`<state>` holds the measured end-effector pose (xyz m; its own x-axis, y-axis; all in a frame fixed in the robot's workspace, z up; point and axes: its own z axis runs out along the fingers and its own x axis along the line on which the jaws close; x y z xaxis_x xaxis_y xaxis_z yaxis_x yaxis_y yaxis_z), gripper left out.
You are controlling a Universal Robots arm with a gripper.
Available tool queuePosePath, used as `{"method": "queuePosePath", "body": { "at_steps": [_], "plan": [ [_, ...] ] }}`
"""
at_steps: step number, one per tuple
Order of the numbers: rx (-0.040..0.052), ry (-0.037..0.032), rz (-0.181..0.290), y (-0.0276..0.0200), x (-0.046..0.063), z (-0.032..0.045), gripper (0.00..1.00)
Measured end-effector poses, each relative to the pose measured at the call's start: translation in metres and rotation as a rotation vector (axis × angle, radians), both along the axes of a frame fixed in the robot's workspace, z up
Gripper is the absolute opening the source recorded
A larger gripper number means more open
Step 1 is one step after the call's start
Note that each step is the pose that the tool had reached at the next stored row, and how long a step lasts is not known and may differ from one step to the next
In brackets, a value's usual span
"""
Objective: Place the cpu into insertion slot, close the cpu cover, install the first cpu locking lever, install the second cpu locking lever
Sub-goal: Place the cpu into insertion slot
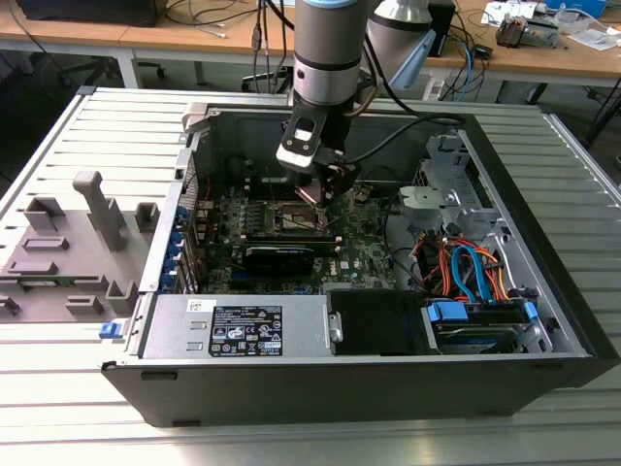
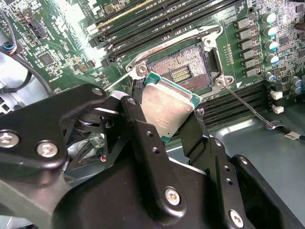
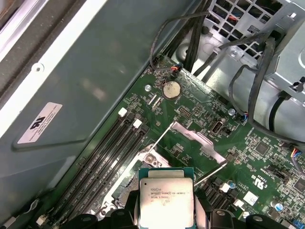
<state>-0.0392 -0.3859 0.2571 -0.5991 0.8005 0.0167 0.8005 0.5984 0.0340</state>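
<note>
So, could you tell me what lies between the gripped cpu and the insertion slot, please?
Nothing: in the second wrist view the cpu, clamped in the gripper, hangs near the open insertion slot, the gap bare.

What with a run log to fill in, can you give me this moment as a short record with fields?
hand: shut on the cpu, down inside the computer case
cpu: metal top visible in both wrist views, held near the slot, not seated
insertion slot: open, contacts bare
cpu cover: raised off the slot
locking lever: swung out from the slot
</note>
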Motion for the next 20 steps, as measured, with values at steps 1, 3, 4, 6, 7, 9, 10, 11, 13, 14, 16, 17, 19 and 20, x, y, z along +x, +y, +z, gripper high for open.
{"method": "queuePosePath", "body": {
  "at_steps": [1, 3, 4, 6, 7, 9, 10, 11, 13, 14, 16, 17, 19, 20],
  "plan": [
    [0.0, 0.0, -0.002, 0.0, 0.0, 0.0, 0.55],
    [0.0, 0.0, -0.017, 0.0, 0.0, -0.0002, 0.55],
    [-0.0128, -0.0002, -0.029, 0.0, 0.0, -0.0009, 0.55],
    [-0.0206, 0.0001, -0.061, 0.0, 0.0, -0.0017, 0.55],
    [-0.0206, 0.0001, -0.063, 0.0, 0.0, -0.0018, 0.55],
    [-0.0206, 0.0002, -0.066, 0.0, 0.0, -0.0019, 0.55],
    [-0.0206, 0.0002, -0.068, 0.0, 0.0, -0.0019, 0.55],
    [-0.0206, 0.0002, -0.069, 0.0, 0.0, -0.0019, 0.55],
    [-0.0206, 0.0002, -0.072, 0.0, 0.0, -0.002, 0.55],
    [-0.0206, 0.0002, -0.073, 0.0, 0.0, -0.002, 0.55],
    [-0.0206, 0.0002, -0.075, 0.0, 0.0, -0.0021, 0.55],
    [-0.0206, 0.0003, -0.077, 0.0, 0.0, -0.0021, 0.55],
    [-0.0206, 0.0003, -0.08, 0.0, 0.0, -0.0022, 0.55],
    [-0.0205, 0.0003, -0.082, 0.0, 0.0, -0.0023, 0.55]
  ]
}}
